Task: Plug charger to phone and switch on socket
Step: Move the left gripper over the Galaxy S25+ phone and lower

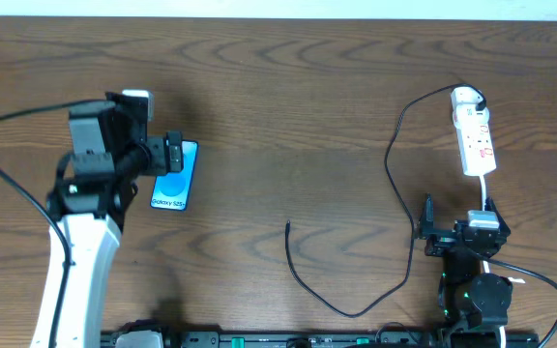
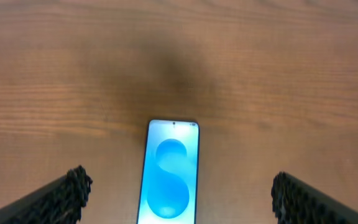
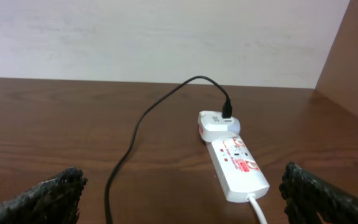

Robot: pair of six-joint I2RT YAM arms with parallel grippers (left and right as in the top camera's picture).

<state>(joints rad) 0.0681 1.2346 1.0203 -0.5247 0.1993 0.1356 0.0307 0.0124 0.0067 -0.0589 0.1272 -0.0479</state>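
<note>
Overhead: one phone (image 1: 174, 179) flat on bench (image 1: 278, 87), below left pincer (image 2: 182, 186), spread wide, empty. One socket (image 1: 474, 130) far right. One charger (image 1: 388, 159) plugged at socket's far end, tip loose mid-bench. Right pincer (image 3: 183, 180) spread, empty.

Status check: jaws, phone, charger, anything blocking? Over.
Both open: left gripper over phone, right gripper near socket. Loose charger tip mid-table, other end at socket. Nothing between tip and phone.

Wooden table (image 1: 288, 116) bears phone (image 1: 173, 189); charger (image 1: 387, 162); socket (image 1: 475, 135).
</note>
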